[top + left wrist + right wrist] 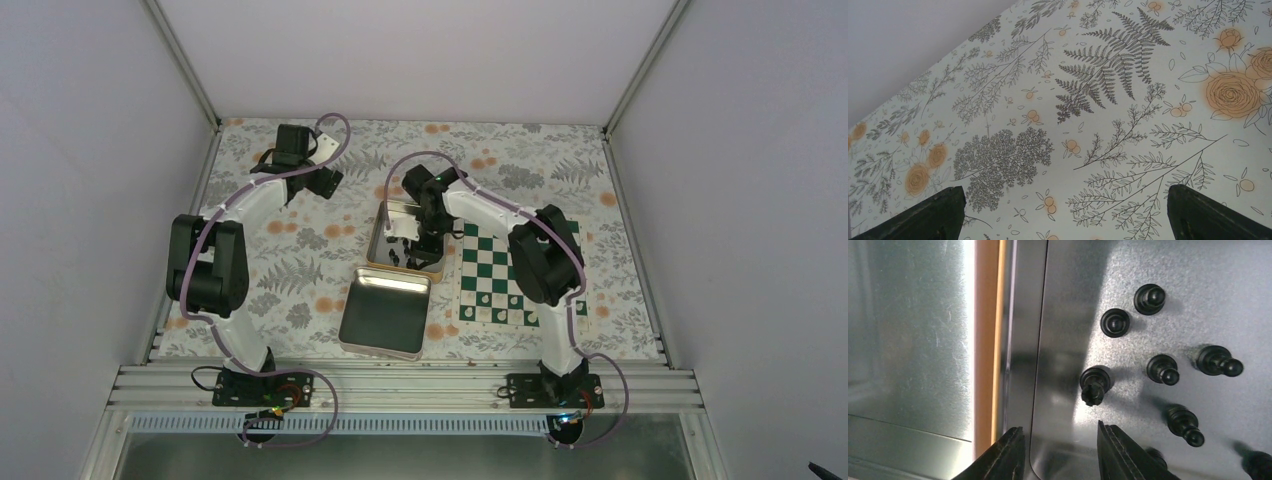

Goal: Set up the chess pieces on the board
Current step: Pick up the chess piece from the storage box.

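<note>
Okay, right gripper (1058, 427) jaws half-parted, gripping nothing, above tin (1128, 275) floor; chess pieces (1094, 385) (black ones) just ahead and right of its tips. Meanwhile left gripper (1064, 189) jaws wide apart, empty; board (500, 272) beside right jaws.

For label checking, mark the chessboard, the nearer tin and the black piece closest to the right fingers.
chessboard (485, 272): top view, bare left squares.
nearer tin (385, 310): top view, inner floor.
black piece (1094, 384): right wrist view, its body.
</note>
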Robot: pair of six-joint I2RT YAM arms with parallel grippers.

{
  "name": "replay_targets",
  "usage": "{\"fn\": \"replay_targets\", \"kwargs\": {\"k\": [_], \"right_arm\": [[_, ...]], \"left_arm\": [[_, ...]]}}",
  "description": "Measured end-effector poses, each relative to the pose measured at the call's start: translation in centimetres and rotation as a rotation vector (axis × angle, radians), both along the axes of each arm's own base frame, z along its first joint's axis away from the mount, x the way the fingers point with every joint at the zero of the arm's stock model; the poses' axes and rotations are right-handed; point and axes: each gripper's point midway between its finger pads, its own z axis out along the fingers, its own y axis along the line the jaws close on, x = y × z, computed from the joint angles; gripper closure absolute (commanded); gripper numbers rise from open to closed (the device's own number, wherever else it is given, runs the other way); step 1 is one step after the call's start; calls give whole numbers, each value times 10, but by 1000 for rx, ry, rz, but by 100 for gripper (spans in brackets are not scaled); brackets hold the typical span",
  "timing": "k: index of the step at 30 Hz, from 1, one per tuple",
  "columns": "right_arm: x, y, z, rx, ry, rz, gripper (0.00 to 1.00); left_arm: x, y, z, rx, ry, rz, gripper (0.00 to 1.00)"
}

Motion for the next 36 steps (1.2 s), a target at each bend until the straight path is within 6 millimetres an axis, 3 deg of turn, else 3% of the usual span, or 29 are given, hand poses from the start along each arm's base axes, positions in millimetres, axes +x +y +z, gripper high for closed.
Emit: {"fn": "replay_targets", "kwargs": {"k": [15,28,36], "right_arm": [[2,5,-19,-12,0,10,61],[12,13,-14,7,-32,9,61],[14,15,-22,-2,-20,12,65]], "left_arm": [[0,1,0,0,0,2,0],[0,1,0,0,0,3,0],[1,7,0,0,0,14,0]]}}
